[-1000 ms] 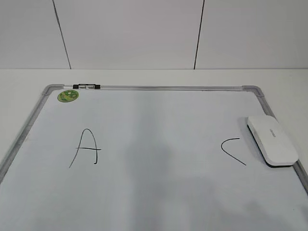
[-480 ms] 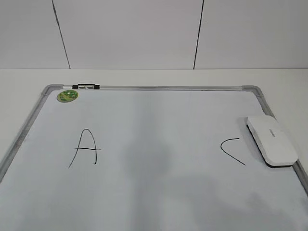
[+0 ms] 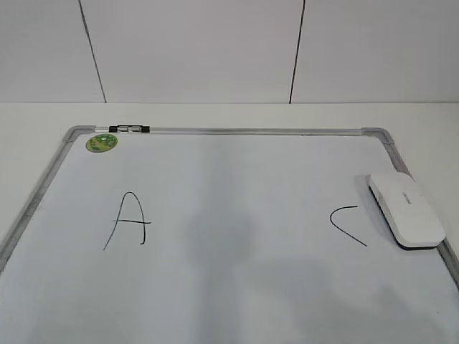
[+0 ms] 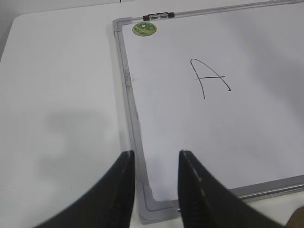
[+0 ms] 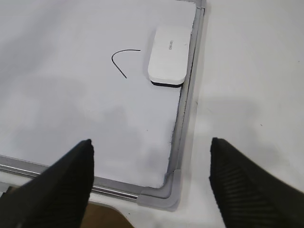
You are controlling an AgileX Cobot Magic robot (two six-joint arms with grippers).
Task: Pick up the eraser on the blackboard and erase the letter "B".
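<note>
Eraser (image 3: 406,209) lies flat on the blackboard (image 3: 229,287), at its right side, long axis running roughly along the right frame rail, far end angled slightly inward. White top, thin dark base showing at the near end. Right wrist view gives the same eraser (image 5: 169,56) from above: right long edge just beside the frame, possibly touching; small grey print on top, not legible.

Letter "B": no such mark visible in any view. Board centre between the two remaining letters is bare white in the exterior view.

Letter "C" (image 3: 346,224) sits just left of the eraser, apart from it; also seen in the right wrist view (image 5: 123,59). Letter "A" (image 3: 127,221) on the left half of the board; left wrist view shows it too (image 4: 209,78).

Green round sticker (image 3: 101,142) at the far left corner, next to a small black-and-silver clip (image 3: 128,129) on the top rail. Both repeat in the left wrist view.

Exterior view shows no arm or gripper, only soft shadows on the board.

Left gripper (image 4: 156,190): seen only in the left wrist view, jaws narrowly parted, nothing between them, hanging over the board's near left corner.

Right gripper (image 5: 151,183): seen only in the right wrist view, jaws spread wide, empty, above the near right corner, well short of the eraser.
</note>
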